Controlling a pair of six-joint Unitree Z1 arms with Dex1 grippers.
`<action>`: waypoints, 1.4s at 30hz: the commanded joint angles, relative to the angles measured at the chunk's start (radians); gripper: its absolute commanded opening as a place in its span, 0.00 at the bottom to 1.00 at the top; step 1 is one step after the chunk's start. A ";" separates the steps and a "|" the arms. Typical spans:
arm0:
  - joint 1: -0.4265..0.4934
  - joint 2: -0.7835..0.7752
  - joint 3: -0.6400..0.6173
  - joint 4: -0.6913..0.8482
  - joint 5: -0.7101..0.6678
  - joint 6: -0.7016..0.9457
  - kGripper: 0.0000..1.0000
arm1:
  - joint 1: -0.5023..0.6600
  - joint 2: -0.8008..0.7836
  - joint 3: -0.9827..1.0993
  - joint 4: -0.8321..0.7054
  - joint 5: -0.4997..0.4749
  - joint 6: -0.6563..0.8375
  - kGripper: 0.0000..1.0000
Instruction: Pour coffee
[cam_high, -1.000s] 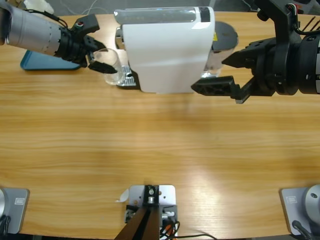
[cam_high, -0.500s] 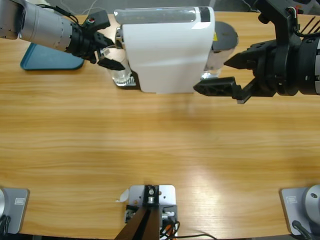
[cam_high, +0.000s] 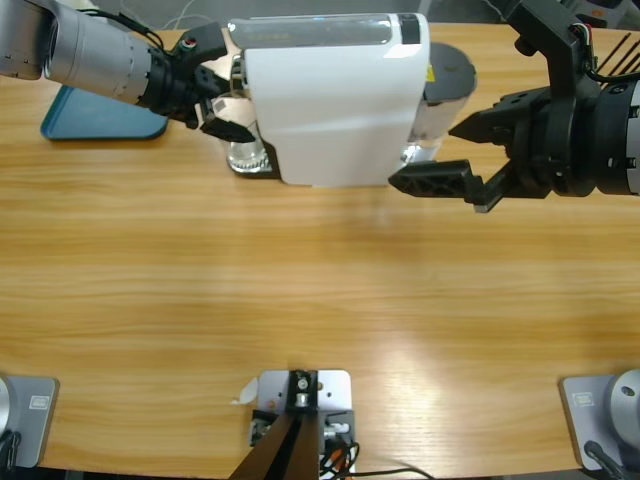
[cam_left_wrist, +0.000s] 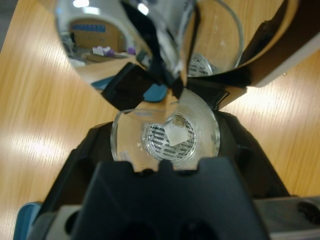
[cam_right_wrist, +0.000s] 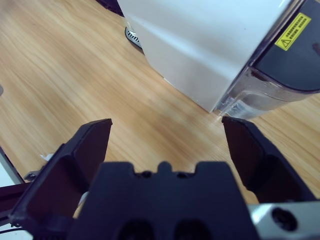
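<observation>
Coffee machine (cam_high: 335, 95) sits at the far edge of the worktop (cam_high: 300, 300), roughly in the middle — a big white box with a dark grey lid on its water tank (cam_high: 445, 75) at one end. There's a yellow warning sticker (cam_right_wrist: 291, 31) with black print on the tank end, but the writing is too small to read, and I can't spot any brand name on the body.

Loads of open room: the whole near half of the wooden worktop is bare wood, and the only crowded bit is the strip along the far edge.

The right gripper (cam_high: 455, 150) hangs just beside the tank end of the machine, jaws spread wide with nothing between them, not touching the machine as far as I can tell.

A teal tray (cam_high: 100, 120) lies flat near the far corner on the other side, partly under the left arm.

The left gripper (cam_high: 215, 105) is pinching a clear glass (cam_left_wrist: 165, 135) by its wall, and the glass stands on the slotted drip grate (cam_left_wrist: 167, 136) right under the machine's shiny spout head (cam_left_wrist: 150, 40). Seen through the glass bottom in the left wrist view, there's a small pale scrap — can't tell what it is.
</observation>
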 joint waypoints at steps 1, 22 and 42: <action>-0.008 0.064 0.004 -0.010 0.006 -0.021 0.00 | -0.012 -0.008 0.039 0.008 0.001 -0.006 1.00; -0.017 0.026 0.061 -0.013 -0.012 -0.075 1.00 | -0.012 0.009 0.035 -0.002 0.009 -0.003 1.00; 0.061 -0.199 0.141 -0.024 0.003 -0.196 1.00 | -0.012 0.014 0.019 0.006 0.007 -0.003 1.00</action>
